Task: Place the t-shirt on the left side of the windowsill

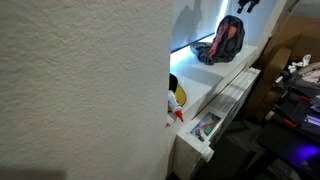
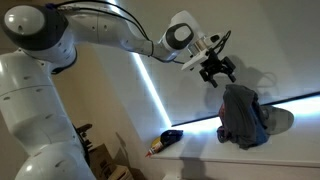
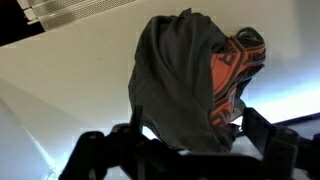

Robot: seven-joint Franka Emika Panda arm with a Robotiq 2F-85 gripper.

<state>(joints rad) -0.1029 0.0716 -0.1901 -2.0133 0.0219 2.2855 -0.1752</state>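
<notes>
One t-shirt (image 2: 243, 118) heaped at back edge of windowsill (image 2: 160, 165). Gripper (image 2: 218, 70) above, jaws wide, empty; best withdrawn vertically, avoiding snags.

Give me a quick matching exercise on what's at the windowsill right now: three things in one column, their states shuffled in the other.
Things:
1. t-shirt
2. claw
3. small yellow and black object

States:
A. open, in the air above the cloth
B. lying low on the windowsill, apart from the cloth
C. bunched in a dark heap with an orange patterned patch

Pairs: 1-C, 2-A, 3-B
</notes>
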